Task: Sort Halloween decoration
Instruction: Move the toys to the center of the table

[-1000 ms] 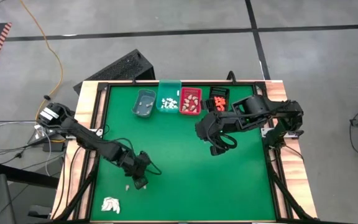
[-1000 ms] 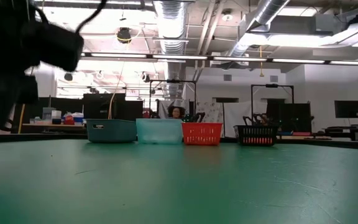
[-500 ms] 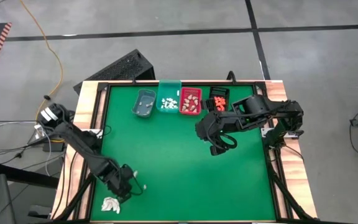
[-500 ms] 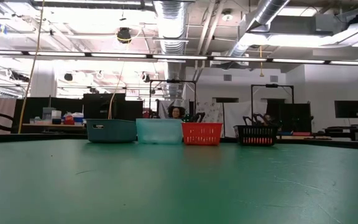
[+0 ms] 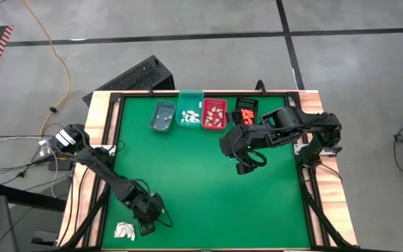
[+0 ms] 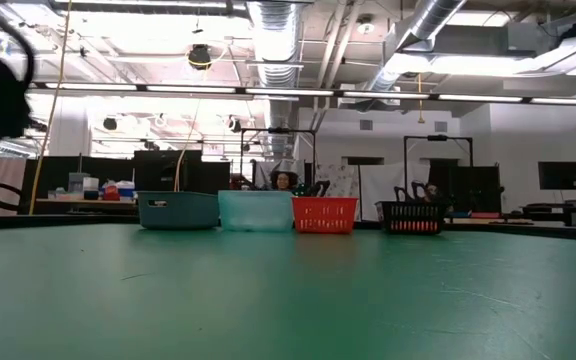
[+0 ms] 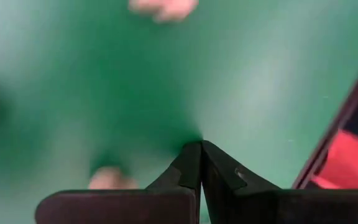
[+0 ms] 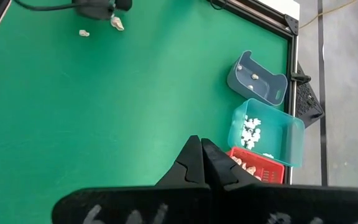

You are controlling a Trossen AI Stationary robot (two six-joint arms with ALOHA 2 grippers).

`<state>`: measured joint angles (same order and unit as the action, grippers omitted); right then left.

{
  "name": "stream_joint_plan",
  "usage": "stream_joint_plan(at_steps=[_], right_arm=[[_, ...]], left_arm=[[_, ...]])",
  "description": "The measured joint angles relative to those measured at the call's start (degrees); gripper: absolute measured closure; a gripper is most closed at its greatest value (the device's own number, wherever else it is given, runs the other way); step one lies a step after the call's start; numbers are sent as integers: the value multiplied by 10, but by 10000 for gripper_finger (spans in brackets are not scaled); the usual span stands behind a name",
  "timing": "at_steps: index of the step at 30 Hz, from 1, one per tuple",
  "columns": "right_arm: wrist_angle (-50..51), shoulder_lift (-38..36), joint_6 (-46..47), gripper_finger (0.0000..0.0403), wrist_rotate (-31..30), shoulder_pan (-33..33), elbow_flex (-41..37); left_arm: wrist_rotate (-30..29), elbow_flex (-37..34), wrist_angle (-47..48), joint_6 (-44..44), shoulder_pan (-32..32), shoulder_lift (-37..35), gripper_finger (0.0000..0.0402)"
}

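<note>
Near the white wad (image 5: 124,230), left end effector (image 5: 147,225) hovers closed, empty.

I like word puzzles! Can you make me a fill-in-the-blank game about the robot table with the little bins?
1. The small teal plastic bin holds tiny ____ pieces.
2. The small orange pieces lie in the ____ plastic bin.
3. The crumpled white papery wad lies beside the ____ gripper.
4. The right gripper has its fingers ____.

Missing words: white; black; left; shut
</note>
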<state>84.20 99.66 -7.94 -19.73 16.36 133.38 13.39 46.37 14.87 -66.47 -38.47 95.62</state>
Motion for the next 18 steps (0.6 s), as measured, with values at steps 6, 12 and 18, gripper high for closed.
stream_joint_plan(at_steps=[6,12,18], right_arm=[[-9,0,0,403,0,-1,0],[-8,0,0,403,0,-8,0],[-6,0,0,403,0,-7,0]], left_arm=[[-31,6,-30,229,41,3,402],[30,23,47,289,56,-19,401],[58,25,133,224,45,-93,401]])
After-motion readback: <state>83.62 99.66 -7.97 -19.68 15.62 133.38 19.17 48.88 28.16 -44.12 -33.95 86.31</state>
